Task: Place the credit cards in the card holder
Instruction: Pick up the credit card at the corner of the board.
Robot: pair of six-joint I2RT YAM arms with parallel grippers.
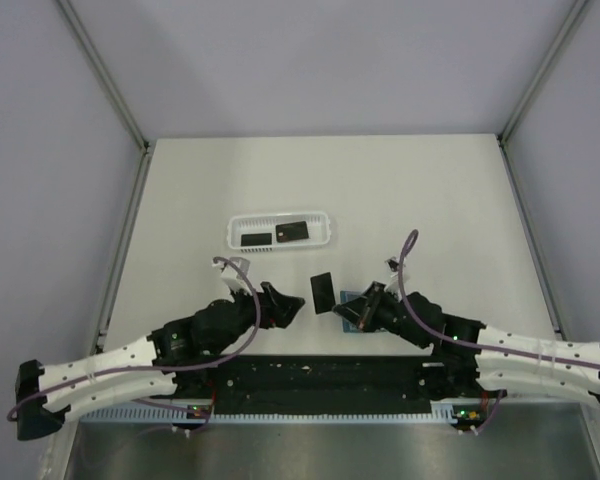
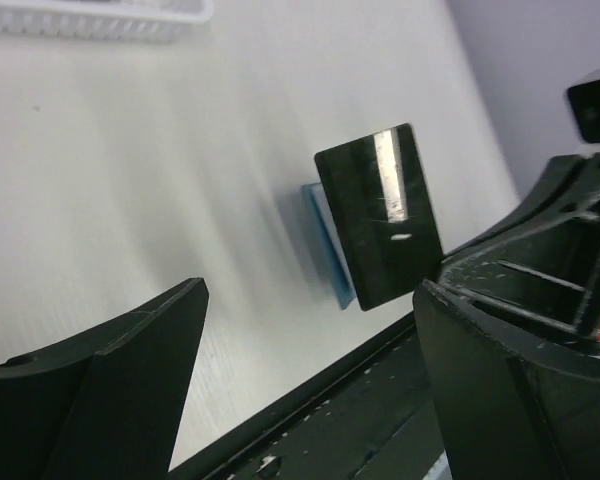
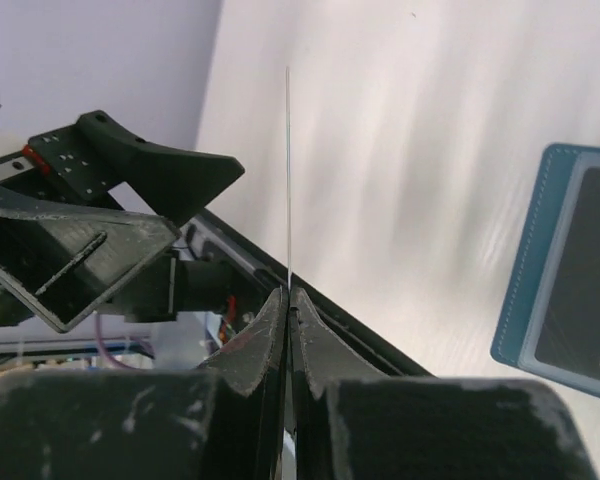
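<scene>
- A white worktop (image 1: 410,190) fills the scene. Pale grey-lilac walls (image 1: 320,60) close it in, and slanting aluminium posts (image 1: 105,75) stand at the far corners.
- A black base plate (image 1: 310,375) runs along the near edge of the worktop.
- Beyond the middle, a long white basket tray (image 1: 232,232) lies on the worktop. Two black credit cards (image 1: 256,238) lie flat inside it, side by side.
- The right gripper (image 3: 288,295) is clenched tight on a third black credit card (image 2: 380,215).
- It pinches the card by one edge, so the card is raised on edge off the worktop. The right wrist view sees the card end-on, as a thin bright line rising from the pressed fingertips.
- In the left wrist view the card's broad face shows a shiny stripe across it.
- The teal card holder (image 3: 540,280) lies flat on the worktop near the front edge, just beside the right gripper. From the left wrist view it sits behind the raised card.
- The holder has a lighter inner frame with a dark panel inside it.
- The left gripper (image 2: 310,290) is spread wide and grasps nothing. It faces the raised card from the left, close by, and the top view shows a small gap between the two.
</scene>
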